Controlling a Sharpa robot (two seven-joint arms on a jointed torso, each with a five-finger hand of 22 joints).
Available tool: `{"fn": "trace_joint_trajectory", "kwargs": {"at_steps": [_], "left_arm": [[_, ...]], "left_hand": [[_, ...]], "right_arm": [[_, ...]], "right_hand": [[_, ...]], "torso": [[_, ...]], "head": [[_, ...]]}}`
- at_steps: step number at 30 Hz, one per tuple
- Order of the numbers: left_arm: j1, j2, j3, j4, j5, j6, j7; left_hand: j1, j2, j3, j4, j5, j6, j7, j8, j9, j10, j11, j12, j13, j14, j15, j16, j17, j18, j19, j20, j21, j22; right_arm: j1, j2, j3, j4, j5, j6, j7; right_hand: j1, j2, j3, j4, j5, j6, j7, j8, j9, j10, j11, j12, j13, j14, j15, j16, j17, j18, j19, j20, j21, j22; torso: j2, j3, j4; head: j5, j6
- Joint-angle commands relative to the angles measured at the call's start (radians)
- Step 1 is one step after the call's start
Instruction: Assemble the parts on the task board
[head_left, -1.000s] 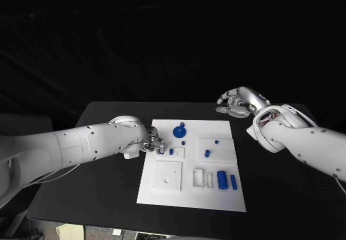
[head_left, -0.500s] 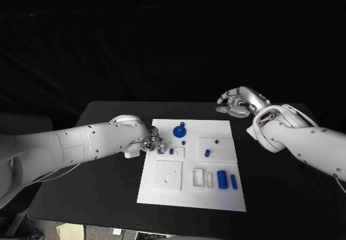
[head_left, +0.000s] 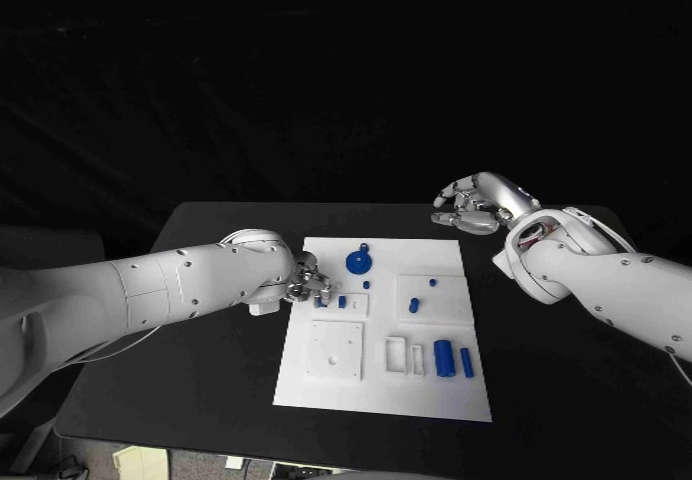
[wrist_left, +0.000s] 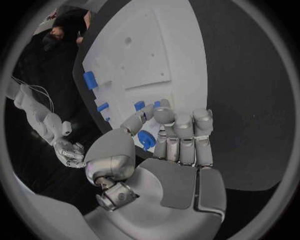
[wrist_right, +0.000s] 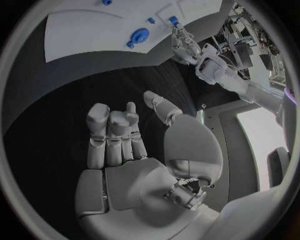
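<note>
Early going: my left hand (head_left: 306, 285) fingers pinch a blue part (wrist_left: 146, 140) at the board's (head_left: 379, 395) 9 o'clock edge, right hand (head_left: 476, 205) curled empty, most parts loose.

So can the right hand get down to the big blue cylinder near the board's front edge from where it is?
Probably yes. The right hand hovers empty beyond the task board, and nothing stands over the cylinder; the left hand works at the far side.

left hand (head_left: 306, 285) at task board (head_left: 378, 395) edge, right hand (head_left: 473, 205) apart
</note>
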Motion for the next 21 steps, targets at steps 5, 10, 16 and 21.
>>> {"fn": "trace_joint_trajectory", "kwargs": {"at_steps": [5, 10, 16, 21], "left_arm": [[-0.008, 0.006, -0.004, 0.006, 0.001, 0.035, 0.002], [-0.008, 0.008, -0.004, 0.007, 0.0, 0.03, 0.003], [-0.008, 0.012, -0.004, 0.007, -0.009, 0.024, 0.004], [-0.008, 0.014, -0.004, 0.008, -0.017, 0.024, 0.003]], "left_hand": [[-0.006, 0.013, 0.041, 0.045, -0.005, 0.127, -0.058, 0.134, 0.003, 0.04, -0.043, 0.01, 0.002, 0.06, -0.051, 0.007, 0.0, 0.015, 0.007, -0.111, 0.0, 0.004], [-0.007, 0.013, 0.042, 0.044, -0.002, 0.13, -0.059, 0.137, 0.004, 0.042, -0.044, 0.012, 0.002, 0.061, -0.049, 0.008, 0.001, 0.015, 0.007, -0.111, 0.0, 0.004], [-0.009, 0.014, 0.041, 0.046, -0.005, 0.135, -0.06, 0.142, 0.005, 0.044, -0.045, 0.016, 0.003, 0.062, -0.047, 0.01, 0.001, 0.015, 0.009, -0.111, 0.001, 0.005], [-0.011, 0.015, 0.041, 0.047, -0.006, 0.14, -0.063, 0.149, 0.007, 0.046, -0.046, 0.022, 0.004, 0.065, -0.045, 0.012, 0.002, 0.015, 0.01, -0.112, 0.002, 0.005]], "right_arm": [[0.0, 0.004, 0.0, -0.002, -0.003, 0.015, 0.003], [0.0, 0.004, 0.0, -0.002, -0.003, 0.016, 0.003], [0.0, 0.004, 0.0, -0.002, -0.003, 0.016, 0.004], [0.0, 0.004, 0.0, -0.001, -0.003, 0.018, 0.003]], "right_hand": [[-0.002, -0.003, -0.003, 0.005, 0.007, -0.002, 0.008, -0.004, 0.002, -0.008, 0.001, -0.003, -0.001, -0.002, 0.005, -0.006, 0.0, 0.086, 0.001, -0.005, -0.006, 0.006], [-0.002, -0.002, -0.004, 0.005, 0.007, -0.002, 0.008, -0.004, 0.002, -0.008, 0.001, -0.003, -0.001, -0.002, 0.005, -0.006, 0.001, 0.086, 0.001, -0.005, -0.006, 0.006], [-0.002, -0.002, -0.004, 0.005, 0.009, -0.002, 0.008, -0.004, 0.002, -0.008, 0.001, -0.003, -0.001, -0.002, 0.005, -0.006, 0.001, 0.086, 0.001, -0.005, -0.007, 0.006], [-0.002, -0.002, -0.004, 0.005, 0.014, -0.002, 0.008, -0.004, 0.002, -0.008, 0.001, -0.003, -0.001, -0.002, 0.004, -0.006, 0.001, 0.086, 0.001, -0.005, -0.007, 0.006]], "torso": [[0.0, -0.0004, 0.0009], [0.0, -0.0006, 0.001], [0.0, -0.0005, 0.0004], [0.0, 0.0001, 0.0006]], "head": [[0.0, -0.002], [0.0, -0.002], [0.0, -0.003], [0.0, -0.004]]}}
